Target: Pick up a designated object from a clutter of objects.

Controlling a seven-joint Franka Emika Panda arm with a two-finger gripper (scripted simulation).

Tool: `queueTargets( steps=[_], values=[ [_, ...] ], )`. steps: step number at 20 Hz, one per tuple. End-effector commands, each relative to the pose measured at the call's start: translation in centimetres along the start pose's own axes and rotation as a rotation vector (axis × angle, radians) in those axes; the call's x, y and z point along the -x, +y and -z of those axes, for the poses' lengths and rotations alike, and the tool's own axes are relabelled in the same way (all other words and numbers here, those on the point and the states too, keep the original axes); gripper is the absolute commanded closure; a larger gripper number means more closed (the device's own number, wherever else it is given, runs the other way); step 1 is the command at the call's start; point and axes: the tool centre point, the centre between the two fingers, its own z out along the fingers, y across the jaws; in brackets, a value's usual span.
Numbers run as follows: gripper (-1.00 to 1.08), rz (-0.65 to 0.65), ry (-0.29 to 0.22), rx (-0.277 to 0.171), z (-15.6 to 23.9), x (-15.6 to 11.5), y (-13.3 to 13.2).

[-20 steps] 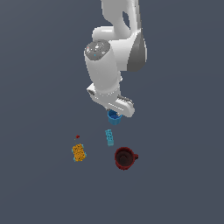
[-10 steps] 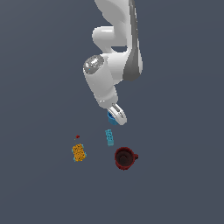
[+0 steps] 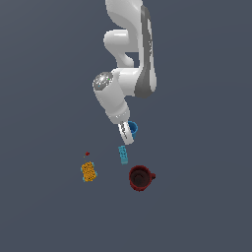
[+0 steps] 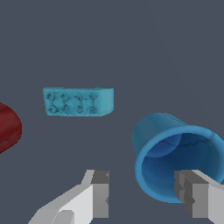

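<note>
Swinging lower and turning over the past second, our arm has brought its gripper (image 4: 142,192) down beside the blue cup (image 4: 177,155), fingers spread wide and holding nothing. From the wrist view, one finger (image 4: 194,192) sits in front of the cup's open mouth, the other (image 4: 98,192) off to its side, so we judge the grasp close but not yet made. That cup stands on the dark floor, partly hidden behind the gripper in the exterior view, just beyond the light-blue block (image 3: 123,154). We count one blue cup, one dark red mug (image 3: 140,177), one light-blue block, one orange block (image 3: 88,172) and one tiny red piece (image 3: 87,154).
</note>
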Motion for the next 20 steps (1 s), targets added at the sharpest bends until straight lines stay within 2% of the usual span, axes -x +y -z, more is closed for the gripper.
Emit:
queueTargets(
  steps=[1,8,14,20],
  values=[
    [-0.20,-0.060,-0.004,-0.004,-0.5,-0.2,0.4],
    [-0.20,-0.142,-0.008,-0.009,-1.3,-0.5,0.9],
    [-0.20,-0.141,-0.008,-0.008,-1.6,-0.5,0.9],
    [-0.20,-0.146,-0.007,-0.008,-3.6,-0.5,1.0]
  ],
)
